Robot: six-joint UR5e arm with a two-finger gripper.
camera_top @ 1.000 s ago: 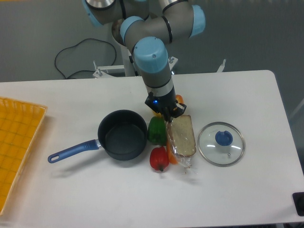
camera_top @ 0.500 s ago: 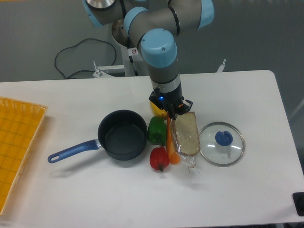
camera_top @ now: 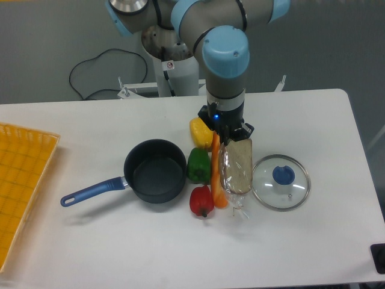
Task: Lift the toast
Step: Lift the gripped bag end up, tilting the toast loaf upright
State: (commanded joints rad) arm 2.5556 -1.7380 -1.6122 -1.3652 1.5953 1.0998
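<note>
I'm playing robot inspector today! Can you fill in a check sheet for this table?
Surface: white table, no spills seen.
Job's things: wrapped toast, top end at the gripper.
Clutter: dark pot with blue handle, yellow pepper, green pepper, red pepper, carrot, glass lid, yellow basket.
Grippers: gripper shut on the toast; fingers mostly hidden.
Cables: black cable behind the table.
Surroundings: grey floor.
</note>
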